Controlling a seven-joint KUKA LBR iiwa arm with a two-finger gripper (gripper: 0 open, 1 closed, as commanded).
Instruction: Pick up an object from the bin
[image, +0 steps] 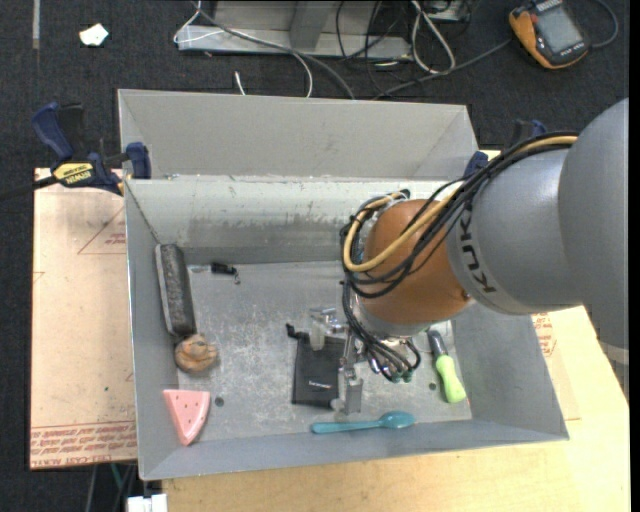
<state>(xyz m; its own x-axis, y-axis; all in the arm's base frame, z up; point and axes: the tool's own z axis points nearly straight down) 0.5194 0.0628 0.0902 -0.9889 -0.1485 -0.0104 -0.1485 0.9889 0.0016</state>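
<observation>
Gripper (343, 372) low at lower centre of frame, over the right edge of a flat black rectangular pouch (312, 378); I cannot tell if it is spread or pressed together. Turquoise spoon (362, 425) just below, green-handled tool (447, 375) to the right.

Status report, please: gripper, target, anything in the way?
Gripper down at black flat pouch, mid-bin. Teal spoon close by, along near wall. Green marker lies apart.

The grey arm (545, 230) reaches in from the right (orange wrist cover (420, 270) wrapped in cables (372, 262)), claw (342, 385) pointing downward.
</observation>
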